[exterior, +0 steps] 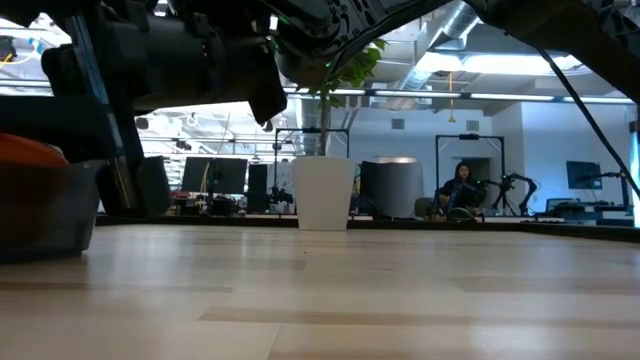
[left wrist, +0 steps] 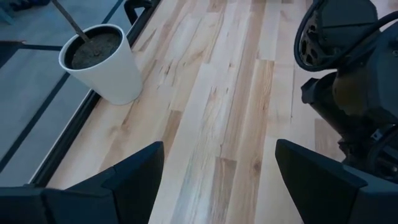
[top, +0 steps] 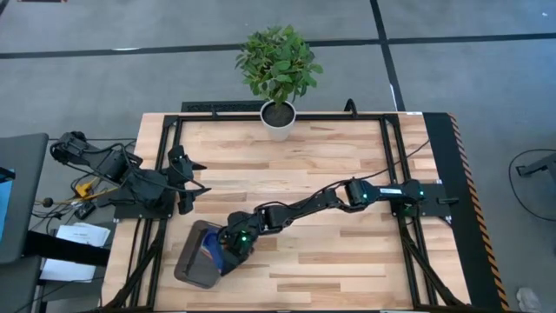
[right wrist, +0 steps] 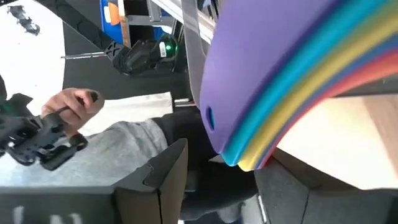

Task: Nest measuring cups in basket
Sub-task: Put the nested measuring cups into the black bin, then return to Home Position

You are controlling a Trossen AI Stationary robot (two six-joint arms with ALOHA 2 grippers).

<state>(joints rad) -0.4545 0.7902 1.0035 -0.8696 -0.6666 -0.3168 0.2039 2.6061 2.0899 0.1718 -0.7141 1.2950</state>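
Observation:
The dark grey basket stands at the table's near left; it also shows in the low view. A nested stack of measuring cups, purple outermost, then light blue, green, yellow, orange and red, fills the right wrist view; it shows in the basket in the high view. My right gripper reaches over the basket's right side, open, with one finger on each side of the stack's end. My left gripper waits open at the table's left. My right gripper is open right next to the cup stack's purple outer cup. Both fingers show, and I cannot tell whether either finger touches the cups.
A white plant pot stands at the table's far edge, middle. A person's hand with a controller shows beyond the table's near left edge. Bare wood lies between the basket and the pot.

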